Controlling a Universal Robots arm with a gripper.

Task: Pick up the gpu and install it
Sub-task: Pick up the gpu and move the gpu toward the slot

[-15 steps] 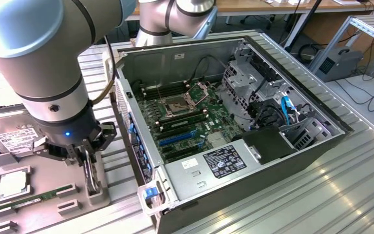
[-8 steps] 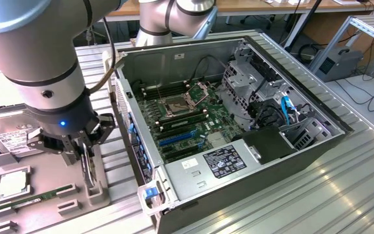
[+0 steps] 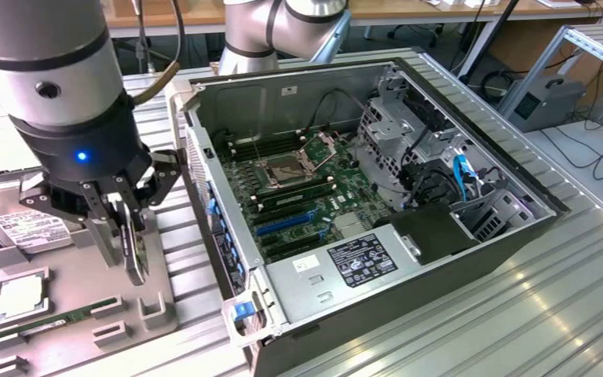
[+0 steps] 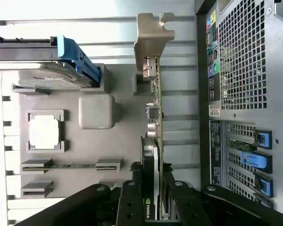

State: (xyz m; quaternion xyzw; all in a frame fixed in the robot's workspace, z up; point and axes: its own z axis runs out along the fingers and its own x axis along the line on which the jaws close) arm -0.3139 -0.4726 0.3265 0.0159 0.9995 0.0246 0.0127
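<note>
The thin black gpu card with a silver end bracket [image 4: 153,108] is clamped edge-on in the black gripper [image 4: 153,188] above the grey parts tray [image 3: 71,290], just beside the open computer case [image 3: 270,102]: grasped, not yet installed.

The gpu [image 4: 150,157] bears a small logo mark; print on the power supply sticker [image 3: 360,260] is illegible.

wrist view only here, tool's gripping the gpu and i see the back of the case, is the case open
observer: yes, the case lies with its side panel off and the motherboard facing up.
operator: any free slot
observer: the blue slots look empty.
operator: where's the tool from there
observer: the tool holds the gpu over the grey tray, on the exterior view's left of the case.
</note>
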